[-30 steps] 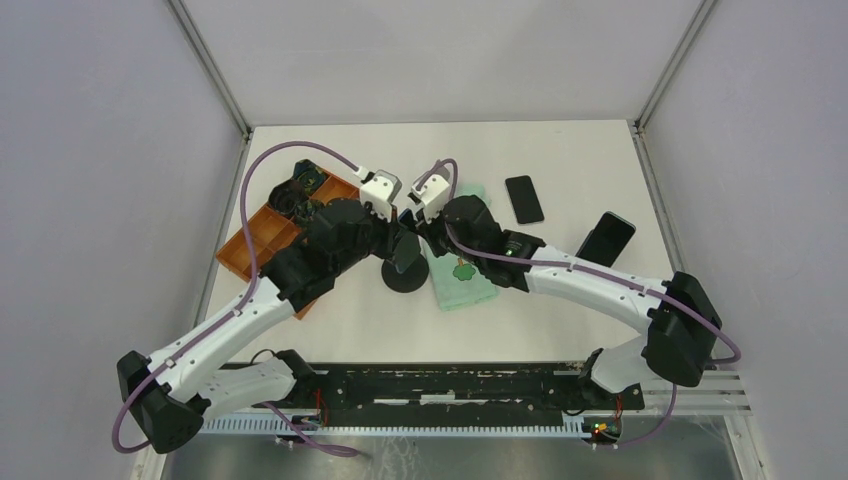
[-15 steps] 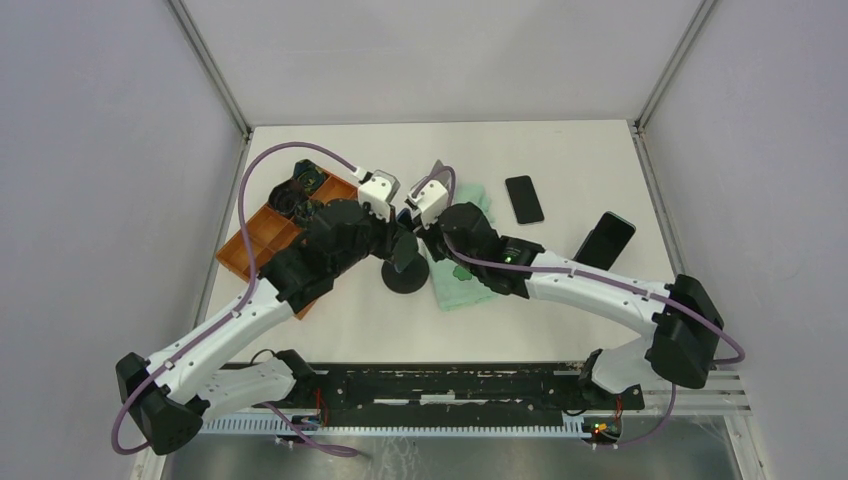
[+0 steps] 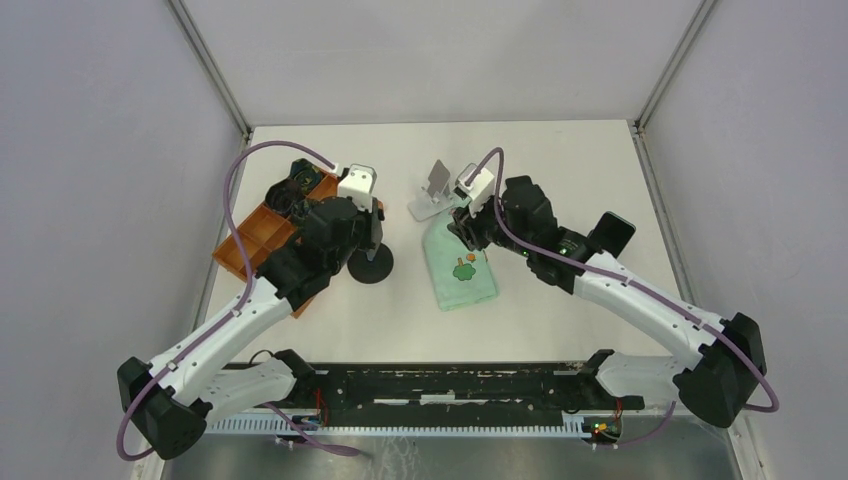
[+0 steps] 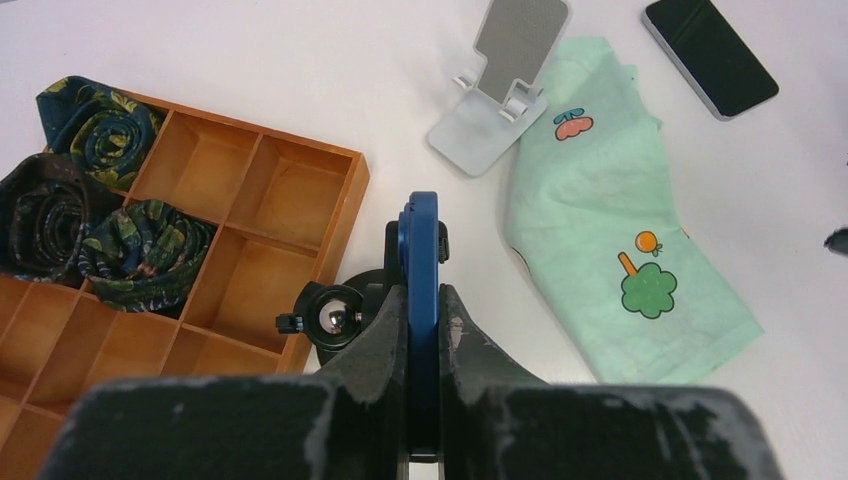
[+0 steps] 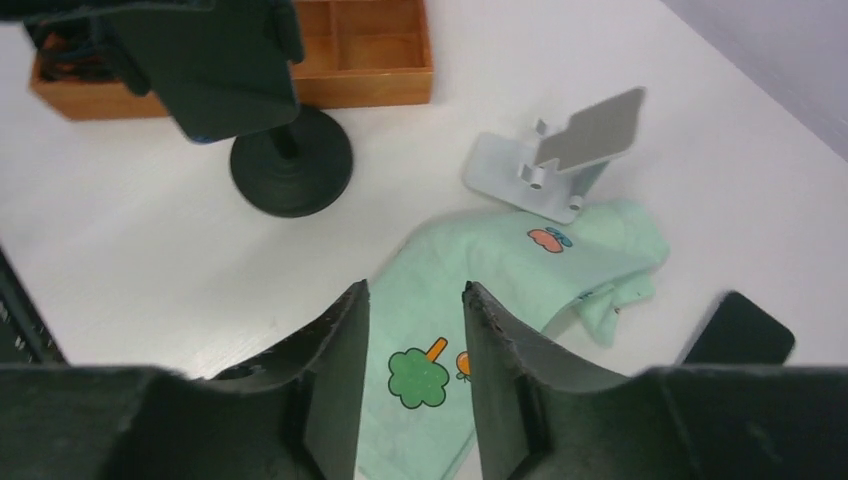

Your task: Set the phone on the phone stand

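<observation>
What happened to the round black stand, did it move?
Yes. The black stand slid left. It was up against the green cloth before. Now it stands clear of it, closer to the orange tray.

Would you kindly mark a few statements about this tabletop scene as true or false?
1. The left end effector grips a blue-edged phone. True.
2. The right end effector holds the green cloth. False: its fingers are apart and empty above the cloth.
3. A phone rests on the silver stand. False: the stand is bare.
4. The orange tray holds rolled dark fabrics. True.
</observation>
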Robot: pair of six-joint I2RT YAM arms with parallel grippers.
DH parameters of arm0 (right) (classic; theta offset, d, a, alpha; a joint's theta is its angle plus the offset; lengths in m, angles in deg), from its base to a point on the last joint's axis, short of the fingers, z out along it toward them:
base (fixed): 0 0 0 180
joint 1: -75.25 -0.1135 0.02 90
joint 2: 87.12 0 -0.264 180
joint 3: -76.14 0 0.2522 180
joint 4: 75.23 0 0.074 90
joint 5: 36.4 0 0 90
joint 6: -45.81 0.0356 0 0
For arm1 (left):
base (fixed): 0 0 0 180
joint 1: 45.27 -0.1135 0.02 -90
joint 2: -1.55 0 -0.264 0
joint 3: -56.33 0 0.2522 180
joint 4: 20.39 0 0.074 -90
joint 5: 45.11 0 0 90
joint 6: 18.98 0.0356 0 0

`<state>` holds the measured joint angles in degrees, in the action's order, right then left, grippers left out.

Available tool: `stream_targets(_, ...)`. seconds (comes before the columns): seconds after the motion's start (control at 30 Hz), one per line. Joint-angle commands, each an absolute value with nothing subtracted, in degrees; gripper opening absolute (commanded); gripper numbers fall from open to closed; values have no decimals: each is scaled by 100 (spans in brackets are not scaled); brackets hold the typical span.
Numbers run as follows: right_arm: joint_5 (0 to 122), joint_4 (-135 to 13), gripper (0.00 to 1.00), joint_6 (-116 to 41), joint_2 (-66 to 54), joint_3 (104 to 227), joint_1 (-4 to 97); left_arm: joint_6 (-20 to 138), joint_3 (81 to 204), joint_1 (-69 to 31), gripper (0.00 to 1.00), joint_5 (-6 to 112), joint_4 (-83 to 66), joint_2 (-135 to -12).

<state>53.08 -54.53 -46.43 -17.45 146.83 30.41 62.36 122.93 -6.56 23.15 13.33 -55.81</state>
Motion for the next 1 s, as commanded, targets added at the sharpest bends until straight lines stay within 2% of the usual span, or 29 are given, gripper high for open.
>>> stream_targets(0.0,7887,-5542,48,-5419,-2082,14458,3567,6596,12209,-688,2,2464,2047,-5564)
stream_targets(0.1,8778,-5530,59,-5891,-2256,14199,3839,6556,12274,-695,2,2659,2081,-5498)
stream_targets(0.3,10026,-5236,70,-6846,-2598,13742,4265,6408,12513,-690,2,3108,2099,-5359)
stream_targets(0.5,10731,-5129,75,-7462,-2916,13154,4727,6306,12666,-694,2,3541,2039,-5256)
stream_targets(0.73,11474,-5258,76,-7727,-3017,12641,5201,6333,12792,-695,2,3598,1877,-5300)
stream_targets(0.97,11569,-5244,76,-7935,-3060,12420,5481,6444,13143,-695,2,3639,1603,-5627)
